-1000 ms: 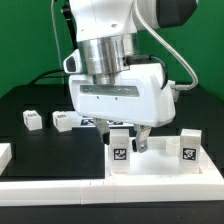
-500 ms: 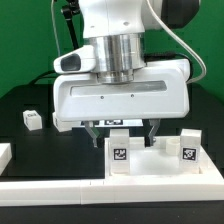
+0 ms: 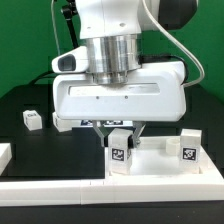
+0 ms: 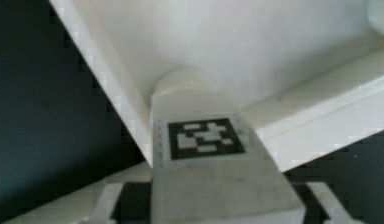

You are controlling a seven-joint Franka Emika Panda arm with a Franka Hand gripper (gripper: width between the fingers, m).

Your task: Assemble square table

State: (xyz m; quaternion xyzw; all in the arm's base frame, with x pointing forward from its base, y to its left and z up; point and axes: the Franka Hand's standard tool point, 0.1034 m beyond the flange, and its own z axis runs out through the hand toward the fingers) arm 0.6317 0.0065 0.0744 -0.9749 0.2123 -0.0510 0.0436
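Observation:
The square table slab [image 3: 155,166] lies flat at the front. A white leg [image 3: 119,152] with a tag stands upright on it, and a second leg [image 3: 188,147] stands upright toward the exterior view's right. My gripper [image 3: 122,134] is straight above the first leg, its two fingers closed against the leg's upper sides. In the wrist view the tagged leg [image 4: 207,140] fills the space between the fingers [image 4: 121,196], with the slab's rim [image 4: 118,60] beyond it. My gripper [image 4: 215,205] holds this leg.
Two loose legs [image 3: 32,118] [image 3: 64,122] lie on the black table at the exterior view's left, the nearer one partly hidden by my hand. A white border rail [image 3: 100,190] runs along the front, and another white piece [image 3: 4,154] sits at the left edge.
The hand turned square over the upright leg with its fingers wide apart. The fingers have since closed in onto the leg's sides.

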